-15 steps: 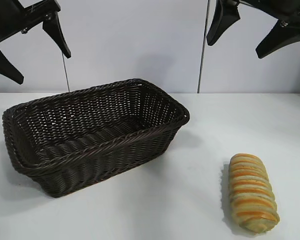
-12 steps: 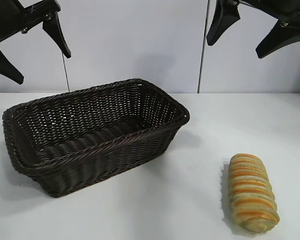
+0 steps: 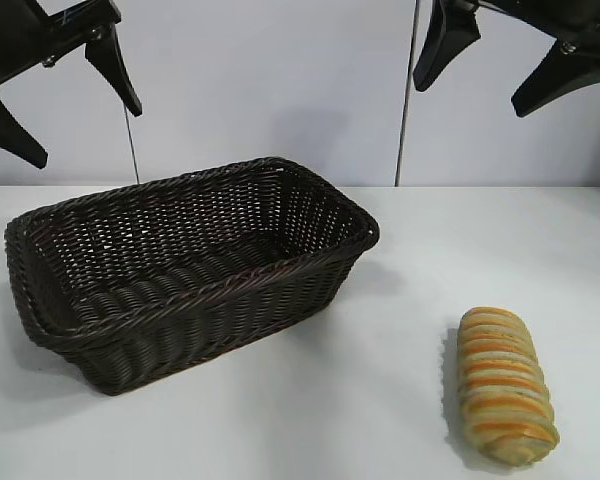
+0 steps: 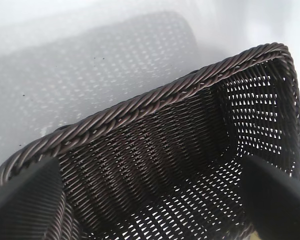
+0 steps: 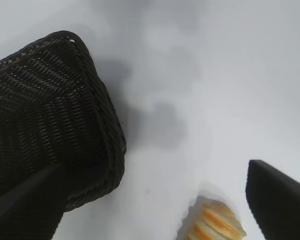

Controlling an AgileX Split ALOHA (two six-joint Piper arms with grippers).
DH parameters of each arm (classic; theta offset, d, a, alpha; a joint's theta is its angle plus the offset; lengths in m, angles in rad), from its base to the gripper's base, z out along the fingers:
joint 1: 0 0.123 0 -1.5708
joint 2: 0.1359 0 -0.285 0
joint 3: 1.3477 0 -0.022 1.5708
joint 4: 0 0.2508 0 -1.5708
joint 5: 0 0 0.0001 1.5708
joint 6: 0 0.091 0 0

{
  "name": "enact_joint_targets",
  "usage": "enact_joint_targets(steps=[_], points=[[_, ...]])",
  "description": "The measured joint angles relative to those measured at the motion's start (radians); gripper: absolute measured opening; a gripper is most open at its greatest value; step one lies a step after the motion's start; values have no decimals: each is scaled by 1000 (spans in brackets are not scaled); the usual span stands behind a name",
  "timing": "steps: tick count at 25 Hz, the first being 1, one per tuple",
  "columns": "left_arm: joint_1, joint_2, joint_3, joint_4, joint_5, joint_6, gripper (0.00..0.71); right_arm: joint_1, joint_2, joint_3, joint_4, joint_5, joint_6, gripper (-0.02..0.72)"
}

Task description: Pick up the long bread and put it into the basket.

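The left gripper point(image 3: 65, 105) hangs high above the counter point(image 3: 380, 400) at the exterior view's upper left, its two black fingers point(image 3: 115, 70) spread wide with nothing between them. Below it sits the basket point(image 3: 190, 265) — dark brown wicker with a braided rim, and nothing visible inside it. In the left wrist view the basket point(image 4: 155, 100) fills most of the picture, its woven floor showing between the two finger tips.

The right gripper point(image 3: 505, 65) hangs at the upper right, also high, also spread wide and holding nothing. The long bread point(image 3: 502, 383) lies on the counter toward the front right, well apart from the basket, its striped length running roughly front to back. The right wrist view shows one end of the long bread point(image 5: 212, 220) between that gripper's fingers point(image 5: 277, 200) — far below them — and a corner of the basket point(image 5: 55, 125) off to one side.
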Motion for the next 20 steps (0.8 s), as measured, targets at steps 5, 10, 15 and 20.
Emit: enact_joint_targets(steps=[5,10,15,20], points=[[0,0,0,0,0,0,694,0,0,0,0,0,0,695],[0,0,0,0,0,0,694,0,0,0,0,0,0,695],[0,0,0,-3,6,0,694,0,0,0,0,0,0,695],[0,0,0,-5,65,0,694,0,0,0,0,0,0,695]])
